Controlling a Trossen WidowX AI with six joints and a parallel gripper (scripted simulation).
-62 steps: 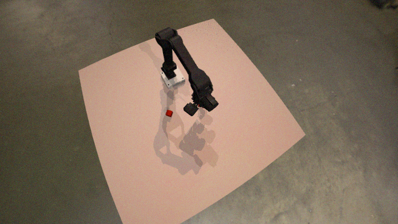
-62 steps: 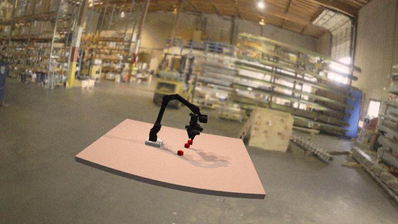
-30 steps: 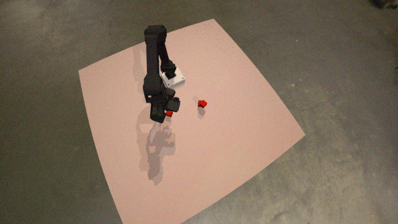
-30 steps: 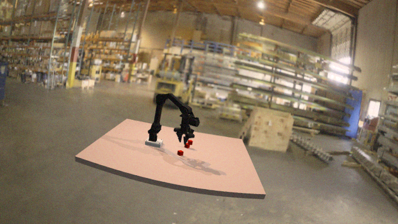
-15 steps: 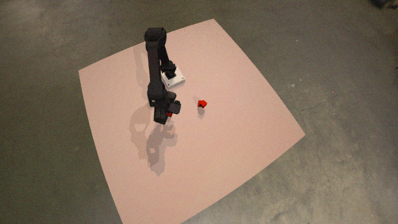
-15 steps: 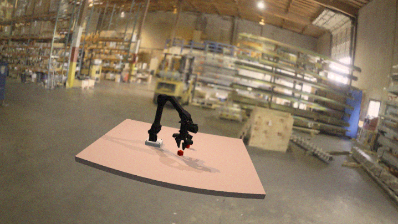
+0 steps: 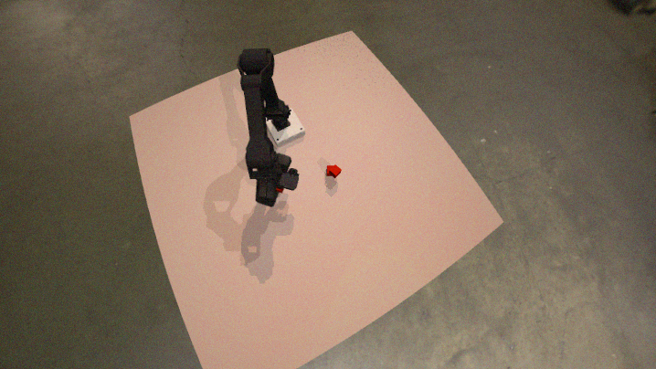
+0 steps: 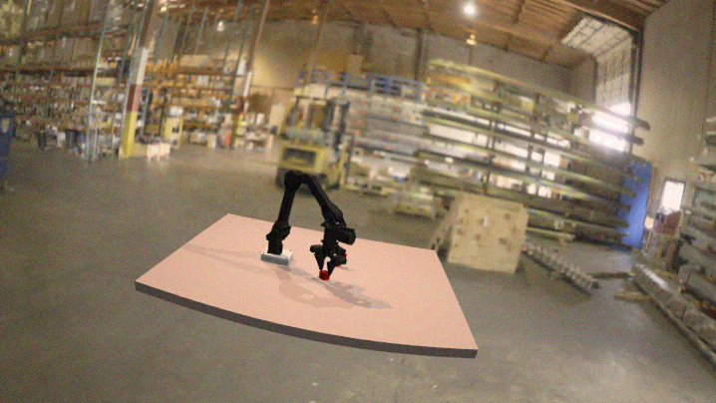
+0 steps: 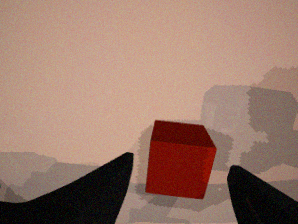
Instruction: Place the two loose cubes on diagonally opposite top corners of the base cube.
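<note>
A loose red cube (image 8: 324, 275) (image 9: 177, 169) sits flat on the table; in the top view only a small part of it (image 7: 280, 189) shows beside the arm. My gripper (image 8: 325, 271) (image 9: 181, 166) points down at it and is open. In the wrist view its two fingertips stand on either side of the cube, with free space on both sides. The other loose red cube (image 7: 334, 170) (image 8: 344, 255) appears to rest on top of the red base cube (image 7: 329, 173). In the exterior view the gripper hides much of this pair. Whether the upper cube is level is too small to tell.
The pink table top (image 7: 366, 238) (image 8: 224, 280) carries the arm's white base plate (image 7: 290, 136) (image 8: 276, 258). The base cube pair stands off to one side of the gripper, to its right in the top view. Arm shadows fall around the loose cube.
</note>
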